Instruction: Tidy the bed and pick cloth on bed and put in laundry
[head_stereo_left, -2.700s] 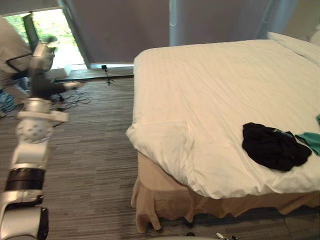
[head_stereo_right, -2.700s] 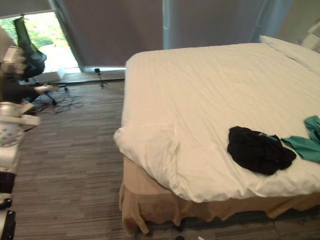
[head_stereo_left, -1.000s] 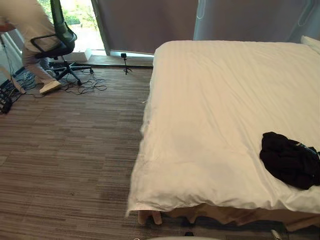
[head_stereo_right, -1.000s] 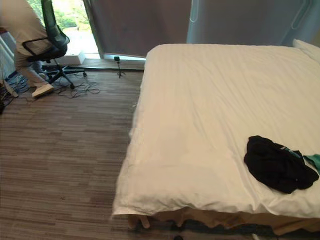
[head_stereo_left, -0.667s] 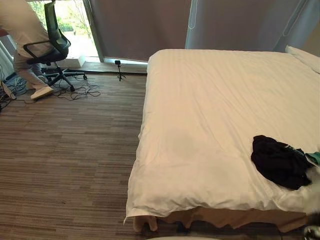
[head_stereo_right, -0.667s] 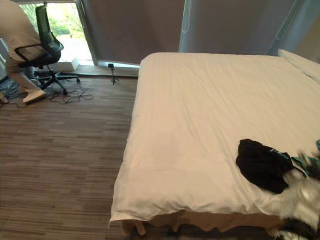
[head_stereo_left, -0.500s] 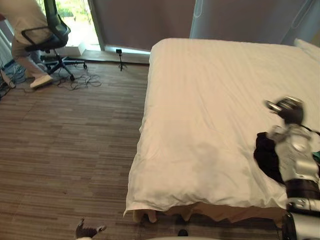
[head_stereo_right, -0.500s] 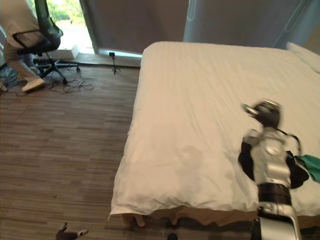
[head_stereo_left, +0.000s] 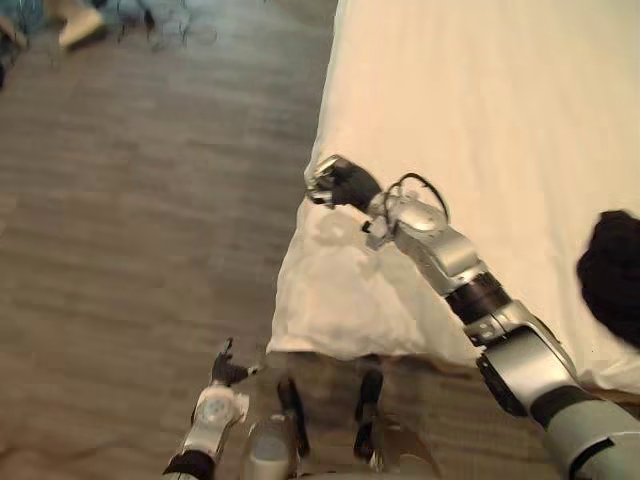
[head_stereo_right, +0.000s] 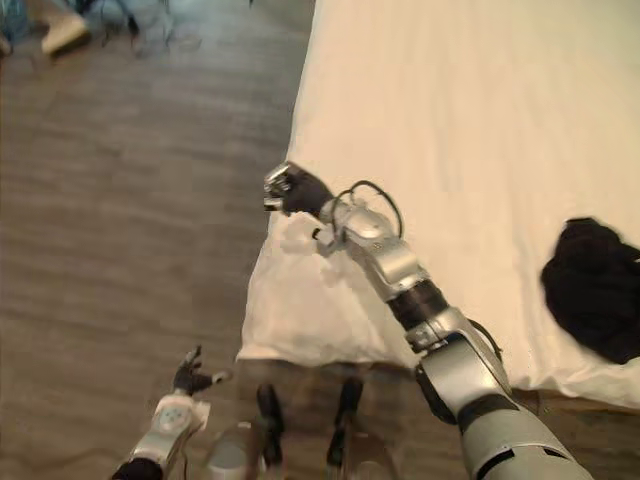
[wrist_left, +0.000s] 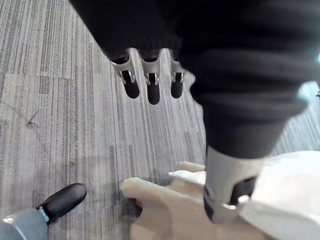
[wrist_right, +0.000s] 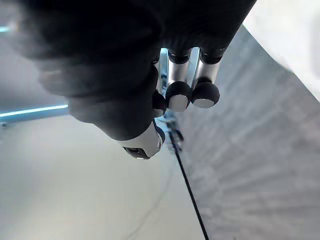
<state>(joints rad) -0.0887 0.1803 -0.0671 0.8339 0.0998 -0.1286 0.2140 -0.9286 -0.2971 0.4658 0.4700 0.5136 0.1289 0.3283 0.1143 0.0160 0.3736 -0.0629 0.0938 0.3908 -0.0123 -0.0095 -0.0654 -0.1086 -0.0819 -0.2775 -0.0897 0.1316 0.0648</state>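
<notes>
Carpet (head_stereo_left: 140, 210) lies grey beside the white bed (head_stereo_left: 500, 90); right hand (head_stereo_left: 335, 185) curls empty at its edge, left hand (head_stereo_left: 228, 370) hangs spread.

The black cloth (head_stereo_left: 612, 278) is cut by the edge; the pale shape (head_stereo_left: 78, 27) may be a shoe.

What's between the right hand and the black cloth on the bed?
Only bare white duvet lies between the right hand and the black cloth, as the left eye view shows.
</notes>
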